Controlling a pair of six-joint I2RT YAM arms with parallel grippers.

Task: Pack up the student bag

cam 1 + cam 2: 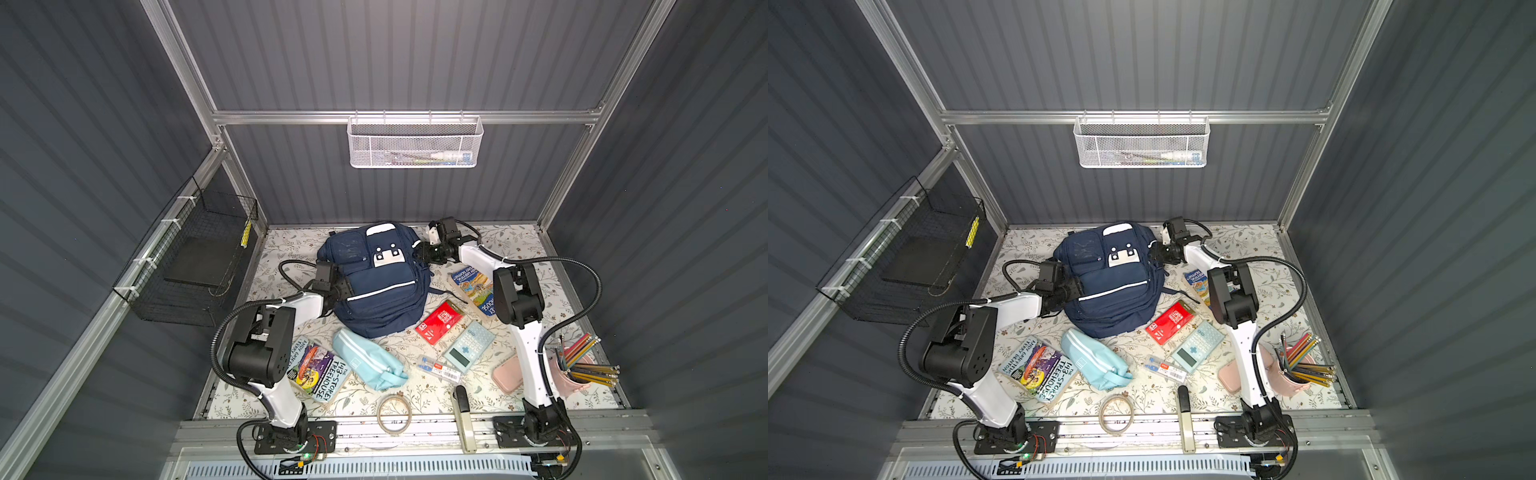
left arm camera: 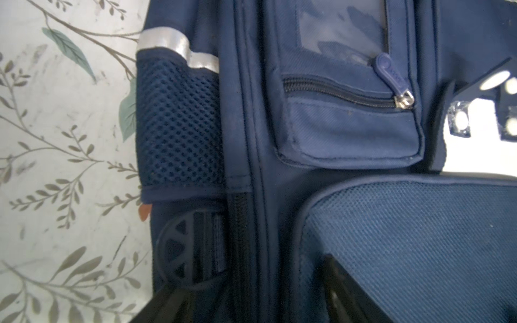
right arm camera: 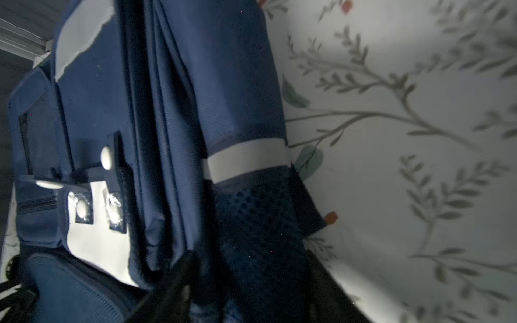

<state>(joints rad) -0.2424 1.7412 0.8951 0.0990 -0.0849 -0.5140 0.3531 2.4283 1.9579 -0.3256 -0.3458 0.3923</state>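
Note:
The student bag (image 1: 374, 282) (image 1: 1108, 282), navy with white stripes and patches, lies front-up at the back middle of the floral mat in both top views. My left gripper (image 1: 345, 291) (image 1: 1077, 286) is at the bag's left flank. In the left wrist view it (image 2: 250, 275) straddles the side seam beside a mesh pocket (image 2: 179, 125), and fabric fills the gap. My right gripper (image 1: 424, 251) (image 1: 1154, 251) is at the bag's upper right flank. In the right wrist view it (image 3: 250, 257) is closing round the mesh side pocket (image 3: 251, 218) of the bag (image 3: 167, 112).
In front of the bag lie a light blue pouch (image 1: 368, 359), a book (image 1: 320, 372), a red box (image 1: 438, 322), a calculator (image 1: 469, 345), a pen pack (image 1: 440, 369) and a tape roll (image 1: 395, 413). Right: another book (image 1: 473, 289), pink pencil case (image 1: 509, 374), pencil cup (image 1: 582, 365). A black wire basket (image 1: 195, 257) hangs on the left wall.

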